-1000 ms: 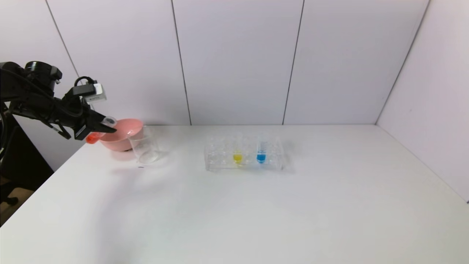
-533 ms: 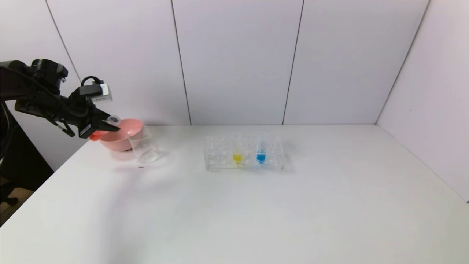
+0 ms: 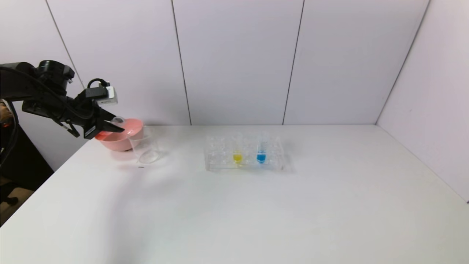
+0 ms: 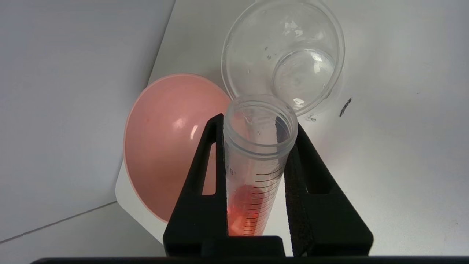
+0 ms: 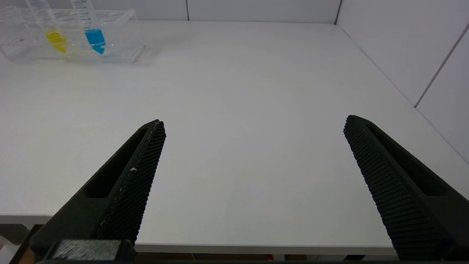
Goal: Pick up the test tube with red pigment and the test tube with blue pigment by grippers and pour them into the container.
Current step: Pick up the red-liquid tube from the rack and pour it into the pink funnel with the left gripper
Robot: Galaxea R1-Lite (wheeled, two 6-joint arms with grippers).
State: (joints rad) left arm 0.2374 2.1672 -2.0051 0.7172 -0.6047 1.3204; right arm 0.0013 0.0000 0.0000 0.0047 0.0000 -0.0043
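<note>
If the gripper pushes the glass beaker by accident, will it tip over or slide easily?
The beaker looks empty, so it is probably light and may slide on the smooth white table. Its flat base seems wide for its height, so tipping appears less likely. It looks like thin clear glass, so a hard knock from the left gripper could crack it.

A broad white matte bench (image 3: 256,212) meets pale lilac panelled walls (image 3: 238,62) with thin dark seams at twelve and three o'clock.

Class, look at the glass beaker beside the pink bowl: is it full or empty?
Empty. The left wrist view looks straight down into the beaker and shows a clear bare bottom; the red liquid is in the tube.
</note>
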